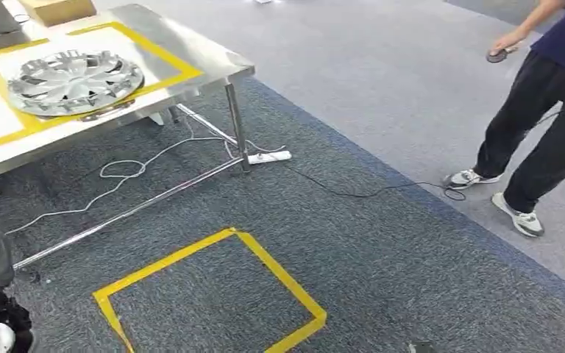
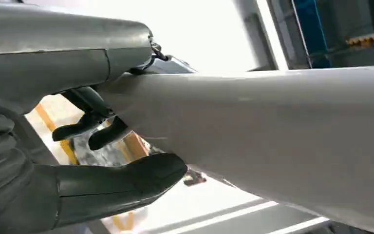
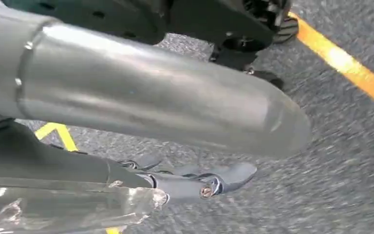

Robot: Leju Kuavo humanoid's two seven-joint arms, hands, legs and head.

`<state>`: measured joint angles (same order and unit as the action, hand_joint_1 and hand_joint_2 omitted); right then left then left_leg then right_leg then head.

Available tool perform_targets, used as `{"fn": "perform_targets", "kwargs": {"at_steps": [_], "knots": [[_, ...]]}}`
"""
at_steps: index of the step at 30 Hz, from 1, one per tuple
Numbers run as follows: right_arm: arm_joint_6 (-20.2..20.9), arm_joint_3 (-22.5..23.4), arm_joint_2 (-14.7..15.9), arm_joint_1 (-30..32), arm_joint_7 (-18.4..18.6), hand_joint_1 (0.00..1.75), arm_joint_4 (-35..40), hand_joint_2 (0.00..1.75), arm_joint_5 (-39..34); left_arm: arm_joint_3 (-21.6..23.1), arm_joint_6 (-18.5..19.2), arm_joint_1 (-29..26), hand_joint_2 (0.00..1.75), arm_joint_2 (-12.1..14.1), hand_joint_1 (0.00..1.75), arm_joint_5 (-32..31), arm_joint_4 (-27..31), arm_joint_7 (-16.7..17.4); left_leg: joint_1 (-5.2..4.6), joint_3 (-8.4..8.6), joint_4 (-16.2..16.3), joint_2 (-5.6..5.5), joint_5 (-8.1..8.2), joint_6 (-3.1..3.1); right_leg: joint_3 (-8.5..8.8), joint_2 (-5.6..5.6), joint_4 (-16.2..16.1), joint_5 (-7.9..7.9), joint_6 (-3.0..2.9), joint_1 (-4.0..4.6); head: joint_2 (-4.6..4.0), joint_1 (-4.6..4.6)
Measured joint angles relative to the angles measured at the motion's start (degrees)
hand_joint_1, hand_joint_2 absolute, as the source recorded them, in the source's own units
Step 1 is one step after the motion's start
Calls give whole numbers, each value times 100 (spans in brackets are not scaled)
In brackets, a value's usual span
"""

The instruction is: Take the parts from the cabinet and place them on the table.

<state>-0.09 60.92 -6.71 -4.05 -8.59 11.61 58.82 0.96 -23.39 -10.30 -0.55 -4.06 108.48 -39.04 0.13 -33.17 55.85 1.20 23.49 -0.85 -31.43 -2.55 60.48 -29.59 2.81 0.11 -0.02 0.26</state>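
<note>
A silver hubcap [image 1: 73, 79] lies flat on the steel table [image 1: 213, 62], inside a yellow tape outline at the upper left. My left arm hangs at the lower left edge of the head view. In the left wrist view my left hand [image 2: 112, 151] has its thumb and dark fingers [image 2: 85, 127] apart with nothing between them, beside a broad smooth white surface [image 2: 272, 136]. My right hand [image 3: 195, 183] hangs over the carpet with its fingers stretched out and nothing in them. A clear plastic piece [image 3: 68, 204] lies close to the right wrist camera.
A person [image 1: 552, 110] stands at the right, holding a small dark device. On the grey carpet are a yellow tape square [image 1: 213, 294], a white power strip [image 1: 268, 157] and trailing cables by the table legs. A cardboard box [image 1: 57, 9] sits at the table's far edge.
</note>
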Motion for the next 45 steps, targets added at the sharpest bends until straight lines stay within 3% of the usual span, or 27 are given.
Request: {"fn": "perform_targets", "kwargs": {"at_steps": [1,2,4,6,7,8,9,13,14,15,16,18,19,21,22,23,24,29,31,32,34,36,38,39,40,44,45], "knots": [[4,-2,-6,11,0,0,0,0,2,0,0,6,175,0,175,0,0,0,2,-6,0,-67,-7,-27,-205,174,455,-238,8,-14,0,13],[7,-2,-9,30,2,0,0,0,2,-2,2,7,175,2,175,-2,0,0,0,-17,0,-148,-7,-39,-463,237,1003,-484,15,-19,0,6],[4,0,-9,60,11,0,-2,0,0,-4,2,-10,175,0,175,-2,0,0,-3,-19,3,-328,-13,-45,-795,247,1621,-642,13,-15,0,9],[4,0,-9,60,20,0,0,0,7,-9,9,-12,175,0,175,-2,0,0,4,-11,8,-507,-21,-33,-629,253,1171,-264,-1,-24,0,11],[4,0,-9,52,31,0,0,0,9,-11,9,-12,175,0,175,-2,0,0,14,-2,11,-604,-26,-20,-361,318,571,58,-12,-42,0,9],[4,0,-9,49,41,0,0,0,11,-13,11,-11,175,-2,175,-2,0,0,26,0,19,-682,-26,4,-97,484,18,304,-7,-67,0,13],[2,0,-11,44,55,0,-2,0,13,-17,15,-12,175,0,175,-2,0,0,20,-24,26,-751,-37,43,5,907,-203,226,15,-131,0,11],[-4,0,-42,32,68,0,-7,0,17,-35,20,-39,175,-9,175,-4,11,0,58,-129,21,-1016,-118,208,31,673,-227,278,-107,-72,0,9],[-2,0,-81,23,68,0,-9,0,17,-44,20,-51,175,0,175,-15,13,0,61,-149,65,-939,-82,213,43,567,-278,311,-160,-113,0,13],[-2,0,-66,30,66,0,-4,0,20,-55,22,-39,175,4,175,-13,24,0,13,-242,243,-573,72,234,49,499,-295,317,-211,-101,0,-50],[-2,0,-66,38,63,0,-4,0,18,-52,24,-14,175,7,175,-13,26,0,14,-425,609,-353,297,262,43,413,-297,318,-233,-86,0,-70],[-2,2,-66,67,68,0,-4,0,20,-48,37,-19,175,4,175,-13,26,0,34,-881,1576,-190,723,292,33,219,-295,307,-251,-57,0,-68],[-2,2,-66,73,68,0,-4,0,17,-50,37,-29,175,6,175,-13,26,0,36,-1019,1873,-183,793,300,30,119,-293,304,-253,-52,0,-66],[-2,2,-66,63,68,0,-4,0,19,-50,39,-37,175,7,175,-13,26,0,35,-852,1596,-175,528,297,41,-51,-292,291,-252,-47,0,-70],[7,2,-68,56,68,0,-4,0,20,-50,39,-38,175,7,175,-13,26,0,33,-581,1112,-128,281,279,55,-131,-293,281,-243,-46,0,-68],[9,2,-72,47,68,0,-4,0,17,-50,39,-37,175,7,175,-13,28,0,21,-273,577,3,72,256,76,-197,-293,268,-230,-45,0,-70],[9,2,-74,42,68,0,-4,0,20,-52,39,-32,175,9,175,-13,31,0,-13,-15,153,329,4,229,97,-254,-294,253,-205,-27,0,-70],[2,2,-74,8,59,0,-4,0,22,-61,50,-46,175,9,175,-2,33,0,-13,-14,23,12,0,64,160,-530,-317,179,-38,17,0,-77],[-7,2,-74,3,46,0,-4,0,22,-63,74,-30,175,9,175,2,39,0,25,-17,18,-85,-10,6,-41,55,142,-118,29,-19,0,-13],[2,0,-74,12,46,0,-4,0,24,-63,81,-23,175,9,175,2,39,0,26,-27,18,-155,-13,-15,-281,183,654,-360,41,-27,0,-7],[0,0,-74,47,48,0,-4,0,24,-66,96,-28,175,9,175,4,39,0,24,-41,20,-306,-14,-23,-722,241,1511,-660,53,-28,0,-2],[-11,2,-74,60,50,0,-4,0,26,-66,94,-28,175,9,175,7,39,0,27,-33,25,-446,-18,-19,-702,249,1364,-412,44,-30,0,2],[-24,2,-72,41,50,0,-4,0,26,-63,96,-29,175,7,175,28,39,0,44,-10,34,-537,-16,-4,-234,281,328,168,23,-40,0,4],[-35,2,-70,25,48,0,-4,0,24,-63,96,-29,175,7,175,31,39,0,43,-5,42,-571,-10,20,-26,352,-132,331,34,-58,0,9],[-37,2,-72,2,40,0,-4,0,22,-68,96,-26,175,9,175,31,42,0,6,-33,84,-595,1,69,11,427,-283,242,30,-58,0,11],[-57,4,-81,9,28,0,-4,0,17,-57,98,-39,175,-2,175,31,42,0,28,-60,40,-639,-48,188,22,389,-270,313,-133,-51,0,9],[-57,7,-79,8,26,0,-4,0,20,-59,96,-38,175,2,175,26,44,0,20,-91,122,-455,34,210,26,365,-289,336,-179,-65,0,-10]]}}
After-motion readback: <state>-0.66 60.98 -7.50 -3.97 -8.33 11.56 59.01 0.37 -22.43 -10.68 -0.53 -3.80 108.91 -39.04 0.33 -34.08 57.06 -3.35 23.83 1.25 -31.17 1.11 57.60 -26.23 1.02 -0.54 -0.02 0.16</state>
